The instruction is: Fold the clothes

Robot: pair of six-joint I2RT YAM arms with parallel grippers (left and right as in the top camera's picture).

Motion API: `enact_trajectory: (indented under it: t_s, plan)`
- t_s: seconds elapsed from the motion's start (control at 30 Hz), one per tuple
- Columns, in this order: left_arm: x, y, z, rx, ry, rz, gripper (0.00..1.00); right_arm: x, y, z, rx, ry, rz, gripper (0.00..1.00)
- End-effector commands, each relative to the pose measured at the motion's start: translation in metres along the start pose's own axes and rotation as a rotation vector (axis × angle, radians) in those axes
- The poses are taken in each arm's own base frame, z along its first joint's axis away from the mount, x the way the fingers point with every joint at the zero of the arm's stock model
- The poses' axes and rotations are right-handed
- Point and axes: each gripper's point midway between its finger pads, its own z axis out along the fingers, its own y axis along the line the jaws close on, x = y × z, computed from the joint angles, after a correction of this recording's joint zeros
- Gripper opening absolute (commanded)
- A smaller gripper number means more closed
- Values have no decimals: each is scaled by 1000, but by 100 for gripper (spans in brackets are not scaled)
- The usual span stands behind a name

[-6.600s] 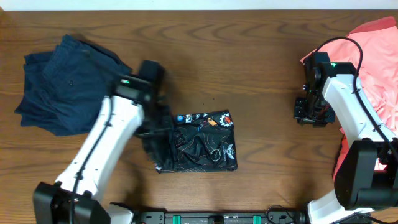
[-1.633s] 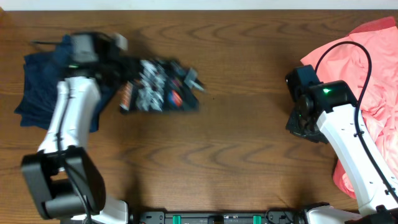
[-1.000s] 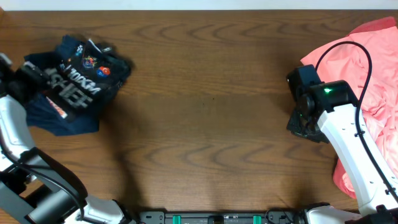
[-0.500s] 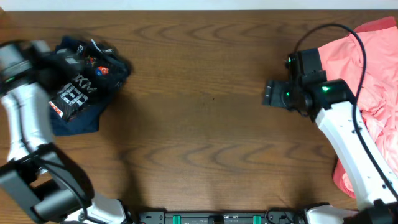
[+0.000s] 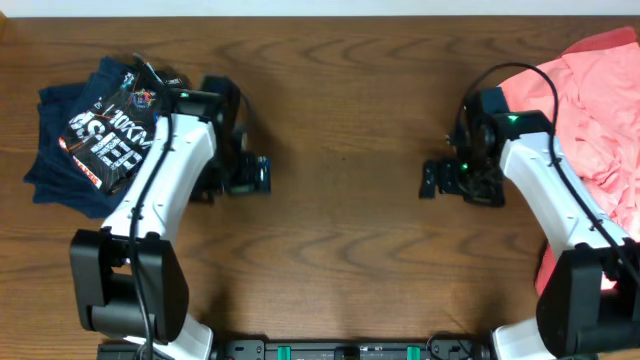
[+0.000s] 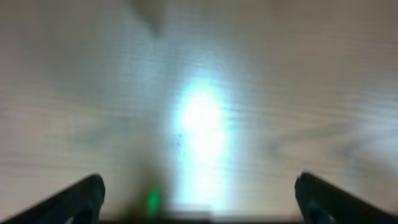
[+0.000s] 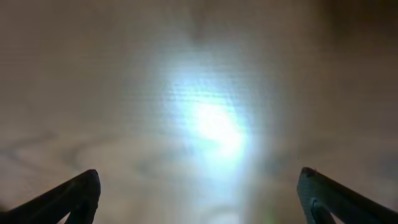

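Observation:
A folded black garment with white and red print (image 5: 100,135) lies on a pile of navy clothes (image 5: 55,170) at the far left. A heap of coral clothes (image 5: 600,100) covers the right edge. My left gripper (image 5: 258,175) hovers over bare wood to the right of the navy pile, open and holding nothing. My right gripper (image 5: 430,181) stands open left of the coral heap, also holding nothing. In both wrist views only blurred, glare-lit wood shows between the spread dark fingertips (image 6: 84,198) (image 7: 78,196). Left gripper (image 6: 199,202), right gripper (image 7: 202,199).
The brown wooden table (image 5: 340,250) stretches bare between the two grippers. A black rail with green clips (image 5: 330,350) runs along the front edge. The right arm's cable (image 5: 520,70) loops above the coral heap.
The left gripper has left the printed garment on the navy pile and swung right over the bare wood. The right gripper has opened wide and shifted slightly left.

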Motion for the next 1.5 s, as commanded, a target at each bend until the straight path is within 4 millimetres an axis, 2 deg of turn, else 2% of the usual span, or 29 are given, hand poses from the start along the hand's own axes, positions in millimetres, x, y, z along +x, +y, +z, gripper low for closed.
enact_trajectory:
  t_s: [0.0,0.1,0.2,0.33,0.43,0.53,0.67,0.83,0.97,1.37,1.47]
  plan:
    - [16,9,-3,-61,35,-30,98,7,-2,-19,-18,-25,-1,99]
    - [29,9,-9,-49,-20,-13,98,14,-3,-37,-14,-96,22,99]
    - [36,4,-20,-9,-175,20,98,16,-12,-60,23,-254,89,99]
    - [46,-4,-47,57,-522,95,98,23,-6,-94,-28,-554,51,99]
    - [60,-5,-74,88,-847,151,98,34,-12,-118,-23,-823,42,99]
    - [74,-9,-105,193,-1082,176,98,47,-18,-134,-45,-981,39,99]
    - [111,4,-131,268,-1250,176,98,80,-28,-136,-68,-1031,36,99]
    - [144,16,-157,347,-1431,170,98,116,-43,-120,-45,-978,39,99]
    - [151,19,-161,365,-1469,168,98,132,-53,-100,-4,-882,44,99]
    - [151,20,-161,364,-1469,168,98,132,-53,-100,-9,-881,54,99]
    - [151,20,-161,364,-1469,168,98,134,-56,-105,-13,-929,62,99]
